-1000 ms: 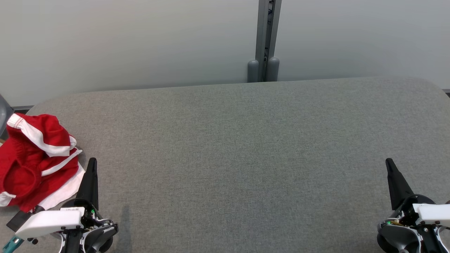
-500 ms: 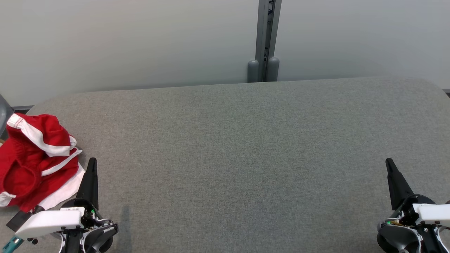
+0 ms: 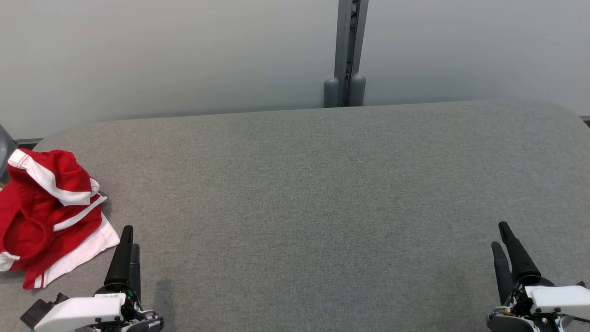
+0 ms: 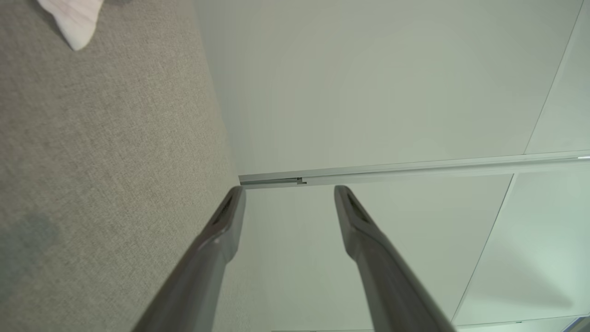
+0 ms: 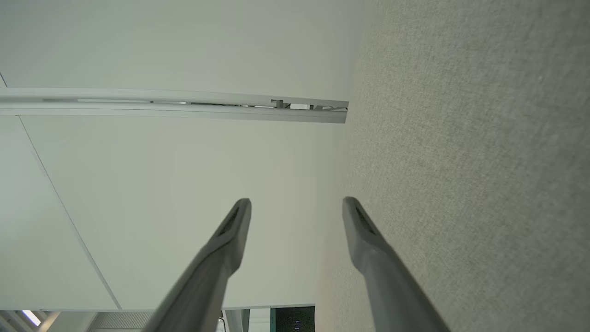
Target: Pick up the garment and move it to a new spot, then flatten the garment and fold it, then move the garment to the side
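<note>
A broad table (image 3: 299, 184) covered in grey woven fabric, with rounded far corners, stands against a pale, plain wall (image 3: 161, 55). A grey metal post (image 3: 349, 41) runs up the wall behind the far edge, with two rounded grey caps (image 3: 331, 92) at its foot.

The garment (image 3: 46, 212), red with white bands and a white hem, lies crumpled at the table's left edge, part of it hanging past the side. The left gripper (image 3: 131, 237) is low at the near left, just beside the garment's white hem but apart from it. The right gripper (image 3: 498, 234) is at the near right, well apart from the garment, over bare fabric.

From the head the fingers of the left gripper nearly overlap, while those of the right stand visibly apart. The left wrist view looks along its own fingers (image 4: 216, 240) and shows the jaws standing clearly apart with nothing between them, a white corner of cloth (image 4: 73, 23) off to one side, and panel seams in the wall. The right wrist view shows its fingers (image 5: 368, 249) likewise spread and empty, beside the table's weave.
</note>
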`<state>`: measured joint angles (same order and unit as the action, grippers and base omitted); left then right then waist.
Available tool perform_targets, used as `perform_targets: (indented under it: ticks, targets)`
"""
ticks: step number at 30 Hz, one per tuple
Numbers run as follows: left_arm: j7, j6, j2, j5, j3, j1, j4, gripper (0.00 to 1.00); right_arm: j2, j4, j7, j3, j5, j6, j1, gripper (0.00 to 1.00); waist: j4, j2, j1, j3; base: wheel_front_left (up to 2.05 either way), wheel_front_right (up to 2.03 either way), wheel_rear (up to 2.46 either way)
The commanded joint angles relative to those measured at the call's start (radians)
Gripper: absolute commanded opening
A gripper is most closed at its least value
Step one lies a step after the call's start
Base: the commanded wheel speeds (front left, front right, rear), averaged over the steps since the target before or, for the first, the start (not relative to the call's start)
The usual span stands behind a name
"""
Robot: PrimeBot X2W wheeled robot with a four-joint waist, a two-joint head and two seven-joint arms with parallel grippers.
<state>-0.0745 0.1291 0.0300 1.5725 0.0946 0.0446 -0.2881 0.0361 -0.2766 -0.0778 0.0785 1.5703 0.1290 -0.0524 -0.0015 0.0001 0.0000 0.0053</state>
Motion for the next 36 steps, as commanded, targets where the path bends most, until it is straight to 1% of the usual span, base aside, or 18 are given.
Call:
perform_targets:
  ticks: [1,7,17,24,28,30,32,36]
  targets:
    - [0.010,0.000,0.013,-0.033,-0.002,0.027,0.020,1.00,0.017,0.021,0.013,-0.009,-0.024,0.000,-0.025,1.00,0.000,-0.0001,0.0000,0.000,0.00,0.00,0.00]
    - [0.038,0.001,0.012,-0.160,-0.003,0.029,0.023,1.00,0.022,0.025,0.041,-0.020,-0.127,0.001,-0.029,1.00,-0.002,-0.0001,0.0000,0.001,0.00,0.00,0.00]
    - [0.080,0.001,0.014,-0.399,-0.020,0.025,0.027,1.00,0.030,0.018,0.084,-0.049,-0.336,0.001,-0.029,1.00,-0.005,-0.0001,0.0000,0.002,0.00,0.00,0.00]
    - [0.108,-0.003,0.014,-0.556,-0.014,0.019,0.035,1.00,0.031,0.008,0.112,-0.059,-0.471,0.001,-0.026,1.00,-0.006,-0.0001,0.0000,0.002,0.00,0.00,0.00]
    - [0.123,-0.011,0.015,-0.632,-0.017,0.015,0.037,1.00,0.033,0.004,0.127,-0.071,-0.535,0.001,-0.026,1.00,-0.006,-0.0001,0.0000,0.002,0.00,0.00,0.00]
    - [0.126,-0.013,0.015,-0.649,-0.018,0.014,0.037,1.00,0.035,0.003,0.130,-0.076,-0.550,0.001,-0.027,1.00,-0.007,-0.0001,0.0000,0.002,0.00,0.00,0.00]
    - [0.137,-0.019,0.015,-0.703,-0.025,0.011,0.038,1.00,0.040,0.002,0.140,-0.085,-0.603,0.001,-0.027,1.00,-0.007,-0.0001,0.0000,0.002,0.00,0.00,0.00]
    - [0.151,-0.026,0.016,-0.768,-0.033,0.005,0.036,1.00,0.039,0.008,0.154,-0.086,-0.672,0.001,-0.025,1.00,-0.006,-0.0001,0.0000,0.002,0.00,0.00,0.00]
